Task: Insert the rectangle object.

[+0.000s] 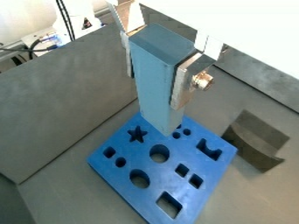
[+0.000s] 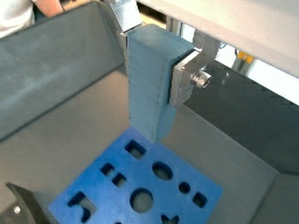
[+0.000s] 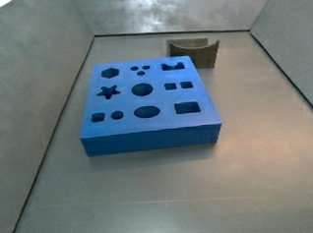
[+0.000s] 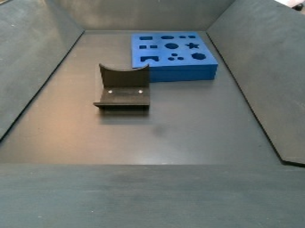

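A matte grey desk [image 3: 255,182] forms the floor of a bin-like enclosure, and grey walls slope up and outward from it on the left [image 4: 30,62] and right [image 4: 262,62]. In a side view the far wall [image 3: 167,10] carries soft, blotchy reflections of overhead light, while the surface below is evenly lit with faint shadows. In a wrist view, a bright, cluttered room [image 1: 30,22] with white shapes and dark cables shows above the wall's edge.
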Controlling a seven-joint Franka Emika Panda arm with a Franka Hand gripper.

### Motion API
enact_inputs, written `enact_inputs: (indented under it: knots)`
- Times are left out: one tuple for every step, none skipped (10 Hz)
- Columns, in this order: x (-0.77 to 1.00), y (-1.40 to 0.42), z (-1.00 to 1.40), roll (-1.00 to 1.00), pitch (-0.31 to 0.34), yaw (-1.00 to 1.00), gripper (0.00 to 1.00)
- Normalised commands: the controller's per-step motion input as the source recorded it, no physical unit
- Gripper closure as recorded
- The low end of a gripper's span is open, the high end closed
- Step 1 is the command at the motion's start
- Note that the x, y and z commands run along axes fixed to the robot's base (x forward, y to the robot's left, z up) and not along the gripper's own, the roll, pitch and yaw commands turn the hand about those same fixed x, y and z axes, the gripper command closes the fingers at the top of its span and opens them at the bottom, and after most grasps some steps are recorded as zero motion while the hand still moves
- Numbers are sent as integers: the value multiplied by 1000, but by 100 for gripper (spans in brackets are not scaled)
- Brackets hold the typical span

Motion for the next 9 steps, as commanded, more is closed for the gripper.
enact_inputs:
  knots:
    - [-79,13,-1000,-133,-47,-93,100]
    - [-66,14,-1000,-134,-71,-80,100]
    - [-65,14,-941,-114,-65,-55,100]
    - [-36,7,-731,-100,-53,-42,100]
    - [1,3,-463,-78,-32,-34,100]
    - [11,2,-332,-65,-27,-33,100]
    - [37,-61,1000,174,249,-132,100]
    - [12,-52,1000,185,262,-116,100]
    - [20,-59,984,141,240,-71,100]
